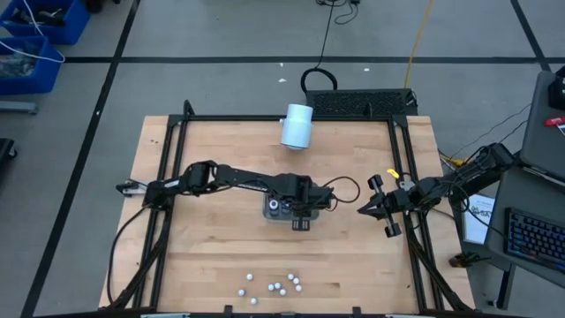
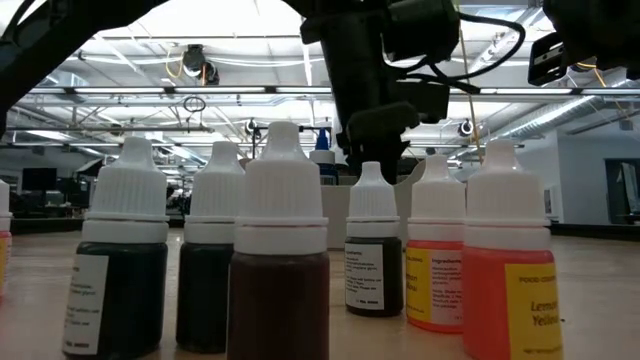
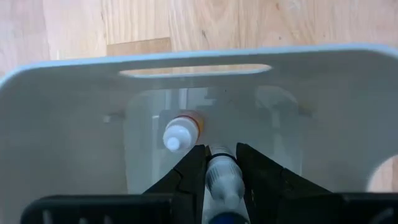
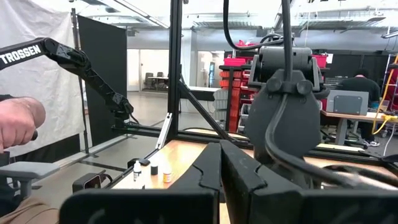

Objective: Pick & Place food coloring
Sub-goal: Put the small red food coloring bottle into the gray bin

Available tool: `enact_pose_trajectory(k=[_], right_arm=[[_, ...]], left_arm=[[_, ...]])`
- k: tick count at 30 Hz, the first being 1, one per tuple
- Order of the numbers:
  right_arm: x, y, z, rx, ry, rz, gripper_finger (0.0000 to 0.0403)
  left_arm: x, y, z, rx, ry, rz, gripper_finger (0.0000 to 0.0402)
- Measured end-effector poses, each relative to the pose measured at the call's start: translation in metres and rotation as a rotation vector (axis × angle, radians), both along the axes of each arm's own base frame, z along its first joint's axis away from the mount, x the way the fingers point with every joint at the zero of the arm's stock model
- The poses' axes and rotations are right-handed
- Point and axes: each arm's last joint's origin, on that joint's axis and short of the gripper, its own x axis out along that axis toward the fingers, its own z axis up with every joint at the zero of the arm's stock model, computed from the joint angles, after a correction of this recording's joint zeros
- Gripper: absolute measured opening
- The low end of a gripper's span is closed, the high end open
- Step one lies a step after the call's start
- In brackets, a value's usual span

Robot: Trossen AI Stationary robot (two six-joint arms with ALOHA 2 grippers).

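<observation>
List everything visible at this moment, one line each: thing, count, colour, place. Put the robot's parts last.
Small food coloring bottles with white caps: about ten, loose cluster near the table's front edge; up close their contents look dark, orange and yellow.
Food coloring bottle in grey tray: one, white cap, orange body, standing upright.
Food coloring bottle in left hand: one, white cap, gripped between the fingers over the tray.
Grey rectangular plastic tray: one, table centre.
Large white cylinder: one, lying at the table's back edge.
Wooden table: one, light brown, with a black frame.
Person's hand: one, beyond the table, seen from the right wrist.
Left hand: black, shut on a bottle above the tray.
Right hand: black, waiting at the table's right side.
</observation>
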Motion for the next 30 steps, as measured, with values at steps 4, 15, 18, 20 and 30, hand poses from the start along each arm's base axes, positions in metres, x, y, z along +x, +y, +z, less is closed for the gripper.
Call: enact_pose_trajectory(k=[4, 15, 18, 20, 30], right_arm=[[0.0000, 0.0000, 0.0000, 0.000, 0.000, 0.000, 0.0000], [0.0000, 0.0000, 0.0001, 0.000, -0.001, 0.000, 0.0000], [0.0000, 0.0000, 0.0001, 0.000, -0.001, 0.000, 0.0000], [0.0000, 0.0000, 0.0001, -0.001, -0.001, 0.000, 0.0000], [-0.0001, 0.0000, 0.0004, -0.001, -0.005, 0.000, 0.0000]], left_arm=[[0.0004, 0.0000, 0.0001, 0.000, -0.005, 0.000, 0.0085], [0.0028, -0.0011, 0.0009, -0.034, -0.026, -0.036, 0.0085], [0.0028, 0.0005, 0.0009, -0.034, -0.025, -0.033, 0.0085], [0.0029, 0.0013, 0.0009, -0.035, -0.026, -0.030, 0.0085], [0.0029, 0.0018, 0.0009, -0.042, -0.027, -0.008, 0.0086]])
